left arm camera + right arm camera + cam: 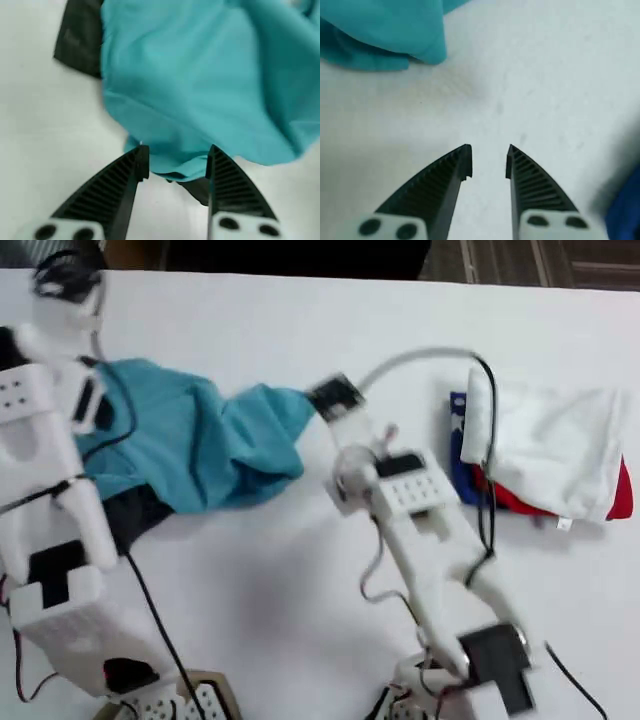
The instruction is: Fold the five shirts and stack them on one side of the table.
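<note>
A crumpled teal shirt (200, 440) lies on the left half of the white table (300, 580), with a dark shirt (135, 515) partly under it. My left gripper (175, 161) is open, its fingertips on either side of the teal shirt's (200, 85) near edge, and the dark shirt (80, 40) shows beyond and beneath. My right gripper (333, 398) sits at the teal shirt's right end. It is open (489, 162) over bare table, with the teal cloth (385, 30) just ahead of the tips. A folded stack sits at the right: white shirt (550, 445) on red (620, 495) and blue (460, 455).
The left arm's white body (45, 470) stands over the teal shirt's left part. Cables (150, 620) run across the table's front. A grey cable (420, 358) arcs from the right arm toward the folded stack. Bare table lies between the two arms at the front.
</note>
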Controlling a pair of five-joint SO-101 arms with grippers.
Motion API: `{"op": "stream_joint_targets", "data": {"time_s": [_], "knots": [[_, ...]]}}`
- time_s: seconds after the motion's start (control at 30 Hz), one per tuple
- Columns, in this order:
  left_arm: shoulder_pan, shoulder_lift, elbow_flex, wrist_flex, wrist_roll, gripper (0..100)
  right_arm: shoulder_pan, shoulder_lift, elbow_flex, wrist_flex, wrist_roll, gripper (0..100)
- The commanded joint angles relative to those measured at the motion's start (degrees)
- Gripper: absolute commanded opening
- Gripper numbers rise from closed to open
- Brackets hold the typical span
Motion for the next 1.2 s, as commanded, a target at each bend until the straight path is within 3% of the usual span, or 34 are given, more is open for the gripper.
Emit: {"op": "stream_joint_targets", "data": {"time_s": [0.0,0.2,0.57,0.67,0.77,0.83,1.17], "knots": [[-4.7,0.2,0.8,-3.8,-0.6,20,-5.2,8.8,-22.8,13.4,3.3,14.9],[-11.3,4.6,0.9,-7.6,-0.6,20,-14.2,23.1,-43.5,21.6,7.6,30.5],[-19.8,12.7,0.8,-9.8,-0.7,20,-20.3,45.9,-60.1,22.4,8.0,31.5],[-19.8,12.7,0.8,-9.8,-0.7,20,-18.3,51.4,-67.6,22.8,8.0,24.5],[-19.5,12.7,0.8,-9.8,-0.7,20,-15.5,54.8,-74.9,22.9,7.7,0.6],[-19.5,12.7,0.8,-9.8,-0.7,20,-13.8,55.3,-79.2,24.9,7.7,4.6],[-17.1,12.7,1.0,-8.0,-4.5,20,-4.6,47.2,-108.7,41.0,8.3,2.1]]}}
